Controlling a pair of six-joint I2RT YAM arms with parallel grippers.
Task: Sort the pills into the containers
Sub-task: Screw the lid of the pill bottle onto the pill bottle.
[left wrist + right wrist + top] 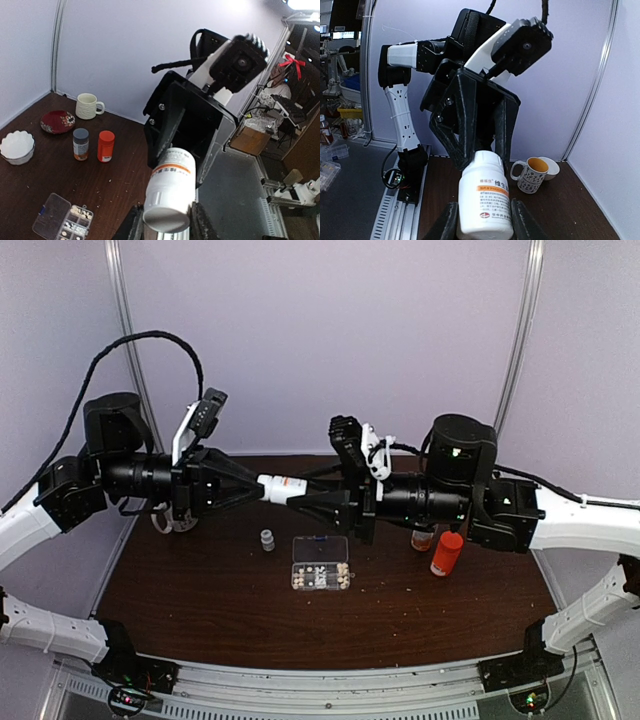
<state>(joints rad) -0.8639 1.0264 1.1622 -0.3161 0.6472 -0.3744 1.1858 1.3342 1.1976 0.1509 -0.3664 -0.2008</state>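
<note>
Both arms meet in mid-air above the table [200, 610], with a white bottle [283, 487] lying sideways between them. The left gripper [262, 487] is clamped part-way closed on the cap end. The right gripper [298, 493] pinches the labelled body, with a finger on each side of the base in its wrist view. The pill organizer [320, 563] sits on the table below the held bottle and slightly toward the arm bases, well apart from both grippers, touched by neither. Its lid is open. The pills [322, 578] lie in the near compartments, too small to count. A small grey-capped bottle [267, 540] stands just left of the organizer. An orange bottle [446, 553] stands to its right, under the right arm.
</note>
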